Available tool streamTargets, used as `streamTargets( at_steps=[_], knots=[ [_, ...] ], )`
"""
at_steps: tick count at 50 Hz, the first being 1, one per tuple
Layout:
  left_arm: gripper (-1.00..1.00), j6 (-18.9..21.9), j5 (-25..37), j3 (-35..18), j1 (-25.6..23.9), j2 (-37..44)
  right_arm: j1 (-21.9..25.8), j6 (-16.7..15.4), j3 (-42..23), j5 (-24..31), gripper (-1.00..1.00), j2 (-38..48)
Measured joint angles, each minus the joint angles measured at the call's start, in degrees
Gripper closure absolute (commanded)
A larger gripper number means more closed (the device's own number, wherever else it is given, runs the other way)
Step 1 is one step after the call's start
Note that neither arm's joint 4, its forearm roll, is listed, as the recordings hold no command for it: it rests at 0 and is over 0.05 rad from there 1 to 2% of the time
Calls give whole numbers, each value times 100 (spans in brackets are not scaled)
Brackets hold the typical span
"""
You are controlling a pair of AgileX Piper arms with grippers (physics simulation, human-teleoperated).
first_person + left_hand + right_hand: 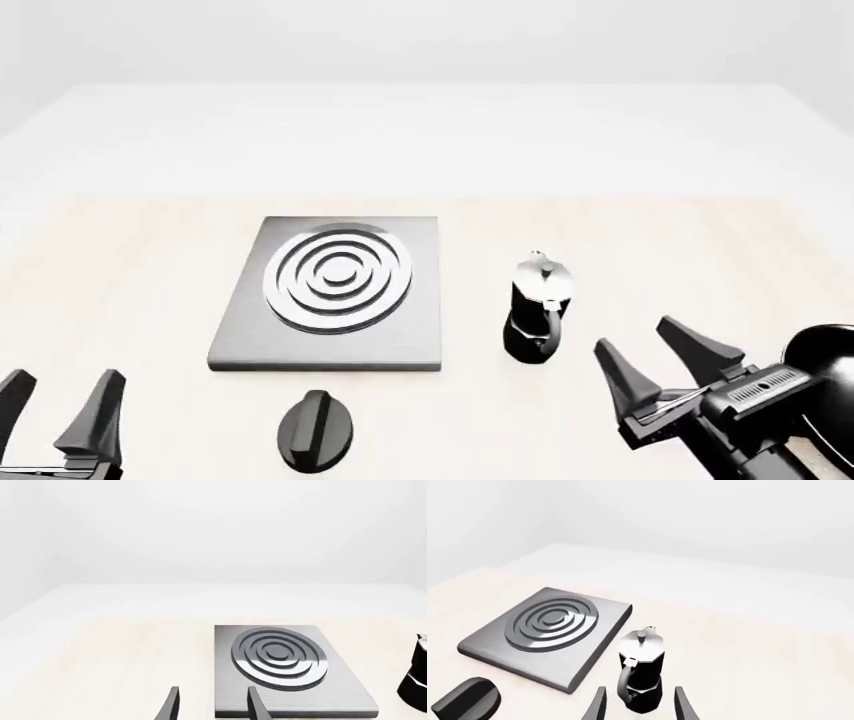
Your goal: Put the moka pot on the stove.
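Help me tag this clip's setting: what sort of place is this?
Likely a simulated kitchen-style tabletop: a stove with a ring burner, a moka pot beside it, and a black knob on a light wooden table amid blank white surroundings.

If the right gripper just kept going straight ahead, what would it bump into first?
Probably the moka pot: in the wrist view it stands right between the open right gripper's fingers, handle on its left. Depth is hard to judge.

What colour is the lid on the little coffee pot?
Shiny silver, on top of the black moka pot. The right wrist view shows it best.
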Motion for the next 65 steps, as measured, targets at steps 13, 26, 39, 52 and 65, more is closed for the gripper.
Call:
streamTargets(
  at_steps=[13,26,39,52,65],
  knots=[
    [-100,0,0,0,0,0,20,88,-49,-754,-100,931],
    [-100,0,0,0,0,0,45,193,-143,-1452,-100,1851],
    [-100,0,0,0,0,0,84,282,-245,-1920,-100,2533],
    [-100,0,0,0,0,0,121,346,-364,-2230,-100,3052],
    [-100,0,0,0,0,0,151,400,-501,-2454,-100,3499]
  ],
)
